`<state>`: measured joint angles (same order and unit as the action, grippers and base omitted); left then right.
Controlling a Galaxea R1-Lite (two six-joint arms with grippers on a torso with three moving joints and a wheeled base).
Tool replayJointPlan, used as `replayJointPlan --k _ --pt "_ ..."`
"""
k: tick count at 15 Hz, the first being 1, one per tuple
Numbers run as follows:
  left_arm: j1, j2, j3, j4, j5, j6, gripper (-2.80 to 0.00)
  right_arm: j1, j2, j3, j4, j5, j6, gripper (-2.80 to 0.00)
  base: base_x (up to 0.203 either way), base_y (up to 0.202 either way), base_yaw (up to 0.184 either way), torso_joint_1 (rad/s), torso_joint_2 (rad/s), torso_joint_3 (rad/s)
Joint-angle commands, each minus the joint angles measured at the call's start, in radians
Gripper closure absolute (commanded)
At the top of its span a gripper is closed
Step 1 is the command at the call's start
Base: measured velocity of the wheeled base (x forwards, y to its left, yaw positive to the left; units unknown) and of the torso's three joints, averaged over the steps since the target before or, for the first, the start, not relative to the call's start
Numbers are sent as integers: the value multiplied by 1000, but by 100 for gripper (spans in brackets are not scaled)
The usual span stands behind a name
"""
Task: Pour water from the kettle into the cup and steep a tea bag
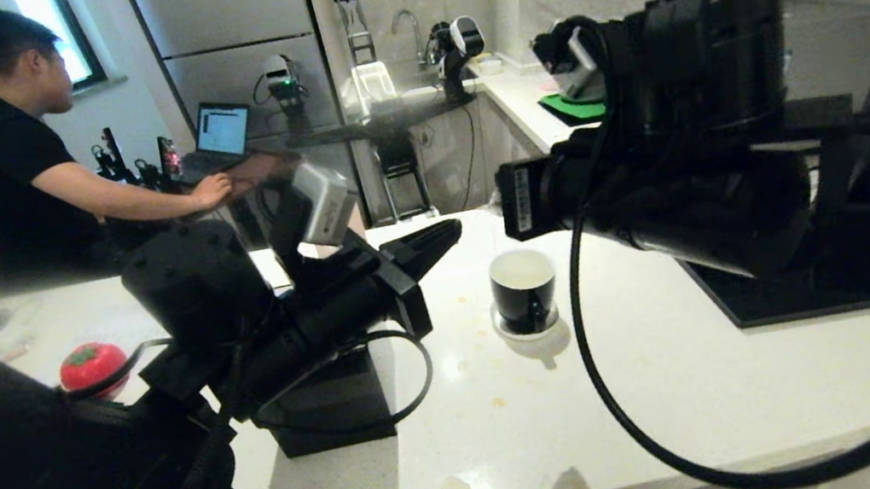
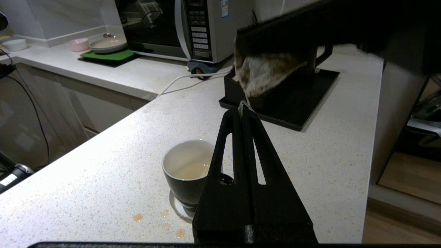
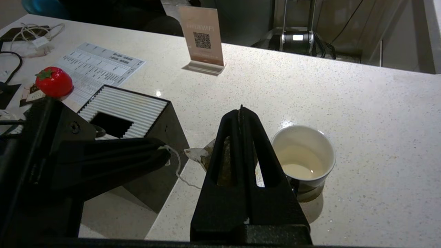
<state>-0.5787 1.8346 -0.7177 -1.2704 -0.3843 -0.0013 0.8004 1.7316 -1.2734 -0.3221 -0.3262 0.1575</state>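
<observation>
The cup [image 1: 524, 290], black outside and white inside, stands on a white saucer [image 2: 179, 210] and holds a little pale liquid. My left gripper [image 2: 243, 108] is shut on the string of the tea bag [image 2: 265, 74], a wet, brown-stained pouch hanging just past its tips, beside the cup. My right gripper [image 3: 241, 113] is shut on the tea bag [image 3: 205, 155], which its fingers partly hide. The black kettle [image 2: 303, 82] stands on a black tray [image 2: 303, 115] behind the bag, largely hidden by my right arm [image 1: 695, 197].
A black box with a ribbed top [image 3: 127, 110] stands under my left arm. A red strawberry-shaped thing [image 3: 53, 81], a printed sheet [image 3: 100, 67] and a WiFi sign [image 3: 203, 38] lie farther off. Brown drips [image 2: 137, 217] spot the counter. A person [image 1: 1, 171] works at a laptop beyond.
</observation>
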Motion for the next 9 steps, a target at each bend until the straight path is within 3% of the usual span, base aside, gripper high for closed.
replayJointPlan --k 1,9 --pt "0 -3 1 -7 -2 0 0 2 9 49 -34 -2 2 0 0 0 0 0 0 0" --pt "2 -8 1 -7 1 -17 0 2 3 135 -48 -2 22 0 0 0 0 0 0 0"
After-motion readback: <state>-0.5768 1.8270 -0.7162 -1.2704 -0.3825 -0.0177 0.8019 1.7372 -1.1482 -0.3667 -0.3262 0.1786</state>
